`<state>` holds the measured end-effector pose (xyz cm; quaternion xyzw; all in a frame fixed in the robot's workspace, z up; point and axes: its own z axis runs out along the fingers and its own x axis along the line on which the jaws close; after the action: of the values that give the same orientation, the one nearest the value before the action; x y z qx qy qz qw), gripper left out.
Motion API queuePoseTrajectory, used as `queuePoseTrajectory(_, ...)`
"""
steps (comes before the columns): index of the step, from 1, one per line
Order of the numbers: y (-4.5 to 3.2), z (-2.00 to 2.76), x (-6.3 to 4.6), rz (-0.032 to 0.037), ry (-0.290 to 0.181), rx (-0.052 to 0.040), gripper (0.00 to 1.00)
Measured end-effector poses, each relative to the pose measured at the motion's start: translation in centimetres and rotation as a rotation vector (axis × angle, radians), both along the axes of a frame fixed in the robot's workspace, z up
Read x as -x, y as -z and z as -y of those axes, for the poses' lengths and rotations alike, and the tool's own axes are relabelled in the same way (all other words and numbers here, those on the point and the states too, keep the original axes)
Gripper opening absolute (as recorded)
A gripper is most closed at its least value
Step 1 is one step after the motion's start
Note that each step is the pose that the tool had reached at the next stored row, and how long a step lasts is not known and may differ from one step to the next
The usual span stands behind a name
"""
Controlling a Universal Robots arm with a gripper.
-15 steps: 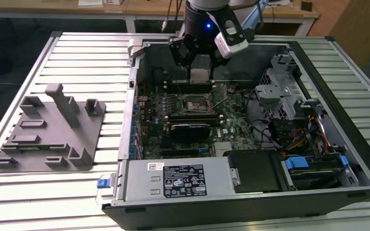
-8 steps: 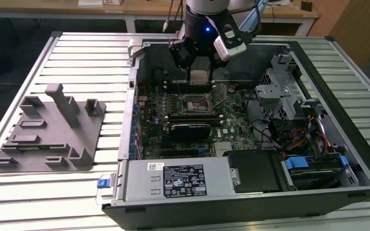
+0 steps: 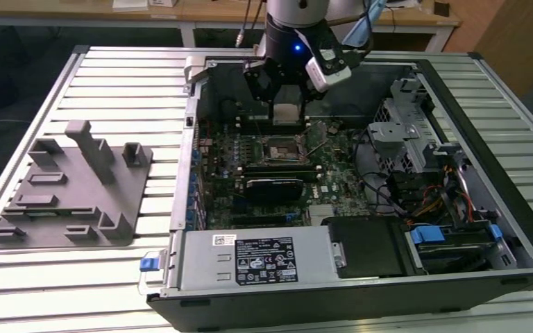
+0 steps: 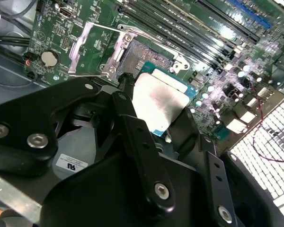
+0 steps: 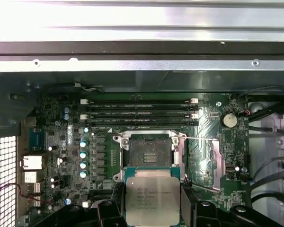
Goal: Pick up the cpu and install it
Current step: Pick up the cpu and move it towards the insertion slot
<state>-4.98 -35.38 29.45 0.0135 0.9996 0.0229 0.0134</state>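
Note:
My gripper (image 3: 288, 114) hangs inside the open computer case, shut on the cpu (image 3: 288, 113), a flat square chip with a shiny silver top. The cpu (image 5: 152, 197) sits between the black fingers (image 5: 108, 213) in the first wrist view, a little short of the open black socket (image 5: 149, 152) with its metal frame. In the second wrist view the cpu (image 4: 160, 104) is held at a tilt just beside the socket (image 4: 144, 56), whose metal lid (image 4: 87, 49) stands raised. In the exterior view the socket (image 3: 284, 148) lies on the green motherboard just below the gripper.
Memory slots (image 5: 139, 113) run beside the socket. A grey plastic fixture (image 3: 72, 187) with upright blocks lies on the slatted table at the exterior view's left. The power supply (image 3: 248, 260), drive cages (image 3: 405, 132) and cables (image 3: 433, 201) crowd the case.

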Motion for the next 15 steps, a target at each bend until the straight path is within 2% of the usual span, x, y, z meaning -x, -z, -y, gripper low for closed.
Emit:
queuePoseTrajectory(9, 1.09, -0.63, -0.1, -0.0002, 0.000, 0.0000, 0.55)
queuePoseTrajectory(15, 1.78, -0.79, -0.3, -0.0006, 0.000, 0.0001, 0.55)
